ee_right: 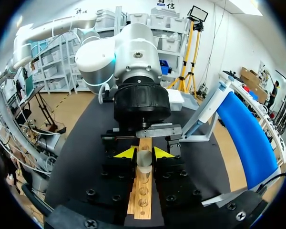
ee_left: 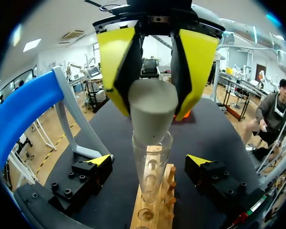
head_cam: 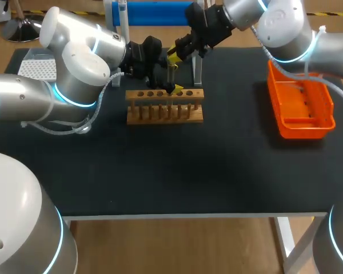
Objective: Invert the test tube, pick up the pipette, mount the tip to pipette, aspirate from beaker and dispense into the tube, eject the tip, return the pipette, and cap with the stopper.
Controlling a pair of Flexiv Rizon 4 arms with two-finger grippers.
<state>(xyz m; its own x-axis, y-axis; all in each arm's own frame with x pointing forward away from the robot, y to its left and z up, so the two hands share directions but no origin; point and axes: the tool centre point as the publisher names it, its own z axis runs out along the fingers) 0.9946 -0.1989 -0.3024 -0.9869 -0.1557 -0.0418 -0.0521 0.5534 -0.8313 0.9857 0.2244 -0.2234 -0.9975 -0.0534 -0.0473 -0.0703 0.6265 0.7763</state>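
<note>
Pinching the grey stopper (ee_left: 150, 107) between its yellow fingertips from two sides, the right gripper (ee_right: 144, 153) was clenched on it directly above the wooden rack (head_cam: 164, 108). The stopper's narrow end sat in the mouth of the clear test tube (ee_left: 151, 167), which stood upright in one of the rack's holes, towards the rack's right end. The left gripper (ee_left: 149, 160) was released, with its fingers spread wide on either side of the tube and a clear gap between each tip and the glass. The two grippers faced each other over the rack, the left arm coming in from the left and the right arm from the far right.

The rack stood on the far half of the black table (head_cam: 171, 171), near the middle. The pipette (ee_right: 207, 107) rested on the blue stand (head_cam: 154, 12) at the far edge. An orange tray (head_cam: 326, 108) lay well to the right, and a white tip box (head_cam: 37, 68) sat at the far left.
</note>
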